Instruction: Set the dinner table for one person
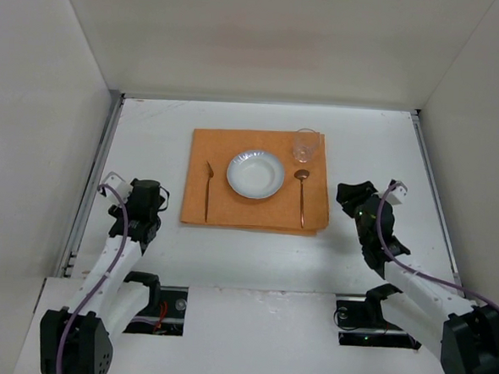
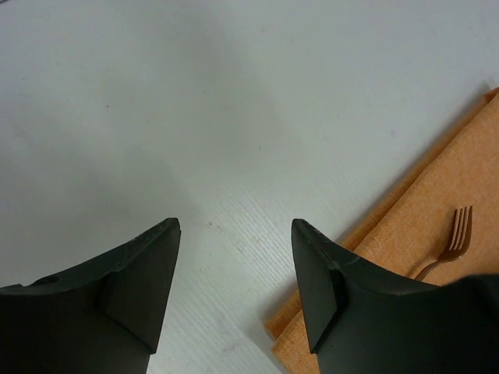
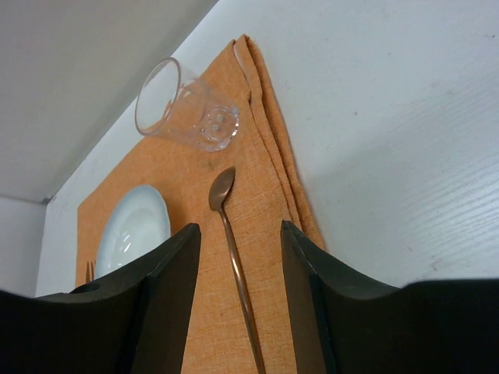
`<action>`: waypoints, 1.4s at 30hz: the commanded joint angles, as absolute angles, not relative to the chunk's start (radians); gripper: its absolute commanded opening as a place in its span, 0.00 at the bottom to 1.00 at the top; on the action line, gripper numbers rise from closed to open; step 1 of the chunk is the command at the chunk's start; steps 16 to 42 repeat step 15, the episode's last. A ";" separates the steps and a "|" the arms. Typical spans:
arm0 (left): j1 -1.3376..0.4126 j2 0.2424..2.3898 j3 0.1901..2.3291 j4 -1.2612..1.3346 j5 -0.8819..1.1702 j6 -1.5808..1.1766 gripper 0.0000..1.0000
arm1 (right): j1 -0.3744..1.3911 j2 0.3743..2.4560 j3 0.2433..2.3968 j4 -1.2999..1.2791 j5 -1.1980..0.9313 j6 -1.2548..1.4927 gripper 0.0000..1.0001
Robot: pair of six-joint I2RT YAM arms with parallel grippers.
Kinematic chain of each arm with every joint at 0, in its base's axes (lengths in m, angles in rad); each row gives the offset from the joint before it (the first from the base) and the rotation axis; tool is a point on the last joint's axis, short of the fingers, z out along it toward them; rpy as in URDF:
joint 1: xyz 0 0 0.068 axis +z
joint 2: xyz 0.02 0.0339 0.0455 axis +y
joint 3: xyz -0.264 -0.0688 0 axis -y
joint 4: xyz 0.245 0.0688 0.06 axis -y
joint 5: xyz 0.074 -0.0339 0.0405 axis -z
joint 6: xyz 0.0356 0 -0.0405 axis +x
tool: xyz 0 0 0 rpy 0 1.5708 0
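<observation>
Dinner table (image 1: 254,255): matte white, metal rails on its sides, walled in by pale panels on 3 sides. It fills the floor of the scene, with the 2 arm bases at its near edge.

Orange mat (image 1: 226,152): flat on the table, centre and toward the far side. Its right edge shows layered folds, so it looks doubled over, though I can't be sure from here.

On the mat:
- 1 white plate (image 1: 255,173) in the middle, shallow with a raised rim.
- 1 copper-coloured fork (image 1: 208,189) left of the plate and apart from it, tines pointing to the far side.
- 1 matching spoon (image 1: 301,194) right of the plate and also apart from it, bowl end at the far side.
- 1 clear glass (image 1: 305,145) upright at the far right corner, just beyond the spoon's bowl.

Left gripper (image 2: 234,234): over bare table beside the mat's near-left part. Fingers spread wide, nothing between them. The fork is visible off to its right.

Right gripper (image 3: 237,227): over the table to the right of the mat, facing the spoon and glass. Fingers parted and gripping nothing; the spoon seen through the gap lies on the mat beyond them.
</observation>
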State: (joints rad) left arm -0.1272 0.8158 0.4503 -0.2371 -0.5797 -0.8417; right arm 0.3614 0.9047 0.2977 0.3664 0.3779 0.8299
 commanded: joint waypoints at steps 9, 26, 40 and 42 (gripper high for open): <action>-0.117 0.900 0.476 -0.215 -0.520 -0.896 0.59 | 0.358 0.920 0.311 0.408 0.393 0.858 0.53; -0.122 0.945 0.497 -0.190 -0.519 -0.871 0.58 | 0.366 0.963 0.318 0.437 0.387 0.853 0.53; -0.122 0.945 0.497 -0.190 -0.519 -0.871 0.58 | 0.366 0.963 0.318 0.437 0.387 0.853 0.53; -0.122 0.945 0.497 -0.190 -0.519 -0.871 0.58 | 0.366 0.963 0.318 0.437 0.387 0.853 0.53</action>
